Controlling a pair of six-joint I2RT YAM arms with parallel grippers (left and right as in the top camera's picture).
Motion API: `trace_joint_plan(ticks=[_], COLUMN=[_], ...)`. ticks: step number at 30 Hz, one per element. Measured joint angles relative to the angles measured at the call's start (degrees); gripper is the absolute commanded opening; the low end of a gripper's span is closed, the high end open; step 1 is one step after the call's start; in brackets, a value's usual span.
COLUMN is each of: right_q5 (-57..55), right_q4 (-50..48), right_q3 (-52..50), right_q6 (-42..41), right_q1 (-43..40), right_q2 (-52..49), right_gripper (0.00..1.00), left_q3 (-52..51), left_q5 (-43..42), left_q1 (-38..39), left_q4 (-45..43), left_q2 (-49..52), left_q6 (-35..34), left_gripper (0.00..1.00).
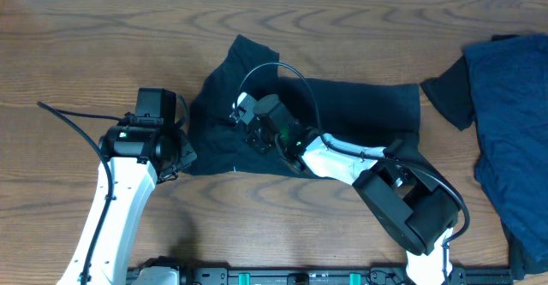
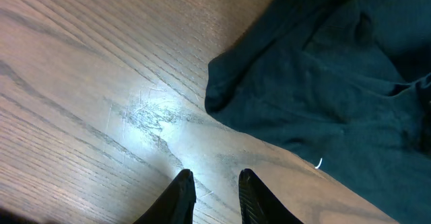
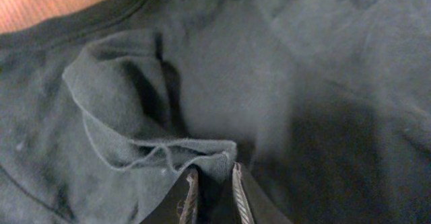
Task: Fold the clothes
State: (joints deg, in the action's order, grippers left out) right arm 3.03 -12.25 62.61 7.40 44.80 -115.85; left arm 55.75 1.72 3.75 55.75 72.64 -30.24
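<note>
The dark T-shirt (image 1: 360, 114) lies crumpled in the middle of the wooden table (image 1: 86, 45). My right gripper (image 1: 257, 129) sits on its left part. In the right wrist view its fingers (image 3: 214, 171) stand only narrowly apart, with a raised fold of the shirt's hem (image 3: 202, 153) at the tips. My left gripper (image 1: 175, 158) hovers over bare wood just left of the shirt. In the left wrist view its fingers (image 2: 214, 180) are apart with nothing between them, and the shirt's edge (image 2: 323, 69) lies ahead to the right.
More blue clothes (image 1: 514, 122) lie heaped at the table's right edge. A black cable (image 1: 68, 118) trails left from my left arm. My right arm's base (image 1: 379, 276) stands near the front edge, below the shirt.
</note>
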Motion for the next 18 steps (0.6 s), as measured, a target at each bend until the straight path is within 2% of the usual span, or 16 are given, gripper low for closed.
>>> trace_joint_plan(ticks=[14,18], right_q5=[0.09,0.11], right_q4=[-5.42,-9.01], right_q3=[0.00,0.02], right_q6=[-0.02,-0.42], right_q1=[-1.95,-2.49], right_q2=[-0.15,-0.74], right_gripper=[0.17,0.21], left_q3=[-0.02,-0.02], left_q5=[-0.02,-0.02], left_q1=[0.00,0.00], left_q4=[0.17,0.17], left_q2=[0.00,0.02], left_q6=[0.00,0.00], left_gripper=[0.25,0.25])
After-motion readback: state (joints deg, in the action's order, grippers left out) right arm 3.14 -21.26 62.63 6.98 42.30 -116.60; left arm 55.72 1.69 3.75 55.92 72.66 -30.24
